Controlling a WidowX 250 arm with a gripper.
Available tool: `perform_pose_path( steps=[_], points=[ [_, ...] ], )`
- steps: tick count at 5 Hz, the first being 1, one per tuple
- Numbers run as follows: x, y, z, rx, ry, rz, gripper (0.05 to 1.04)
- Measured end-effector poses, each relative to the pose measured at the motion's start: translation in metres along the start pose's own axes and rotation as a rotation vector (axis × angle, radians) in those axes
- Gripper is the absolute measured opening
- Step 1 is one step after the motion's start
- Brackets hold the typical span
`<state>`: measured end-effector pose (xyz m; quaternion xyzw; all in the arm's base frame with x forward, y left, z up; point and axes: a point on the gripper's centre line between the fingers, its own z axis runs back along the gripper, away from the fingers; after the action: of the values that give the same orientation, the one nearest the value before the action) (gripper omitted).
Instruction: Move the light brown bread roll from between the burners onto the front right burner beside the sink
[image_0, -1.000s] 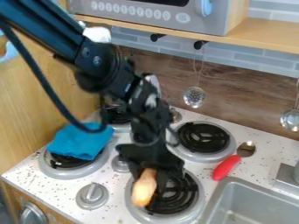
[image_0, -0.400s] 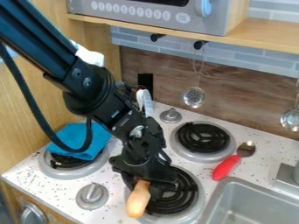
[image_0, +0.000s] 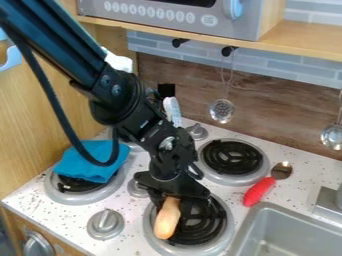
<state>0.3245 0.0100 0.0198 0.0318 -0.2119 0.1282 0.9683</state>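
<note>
Since the tan oblong piece (image_0: 167, 220), over the left side of the near burner (image_0: 215, 221), looks light, stiff and smooth, we'd favor a mid-body hold, though the gripper (image_0: 175, 201) has its fingers closed around the upper end, hiding it, red-handled spoon (image_0: 258, 192) right of the burner, blue cloth (image_0: 92, 161) beyond its left.

A speckled white stovetop (image_0: 67, 216) carries coil burners (image_0: 232, 161), grey knobs (image_0: 105, 225), a blue cloth (image_0: 92, 164) and a red-handled spoon (image_0: 259, 191).
</note>
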Motion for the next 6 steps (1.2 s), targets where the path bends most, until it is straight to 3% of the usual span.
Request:
perform_pose_path(
  steps=[1,2,3,4,5,6],
  points=[
    [0.006,0.001,-0.01,0.012,0.008,0.019,0.554],
    [0.008,0.004,-0.018,0.036,-0.004,0.028,0.622],
    [0.013,0.01,-0.019,0.08,-0.041,0.092,0.904],
    [0.011,0.011,-0.019,0.083,-0.028,0.103,1.01],
    [0.008,0.0,-0.01,0.013,0.011,0.111,1.006],
    [0.018,-0.011,0.016,-0.076,-0.014,0.126,1.005]
  ],
)
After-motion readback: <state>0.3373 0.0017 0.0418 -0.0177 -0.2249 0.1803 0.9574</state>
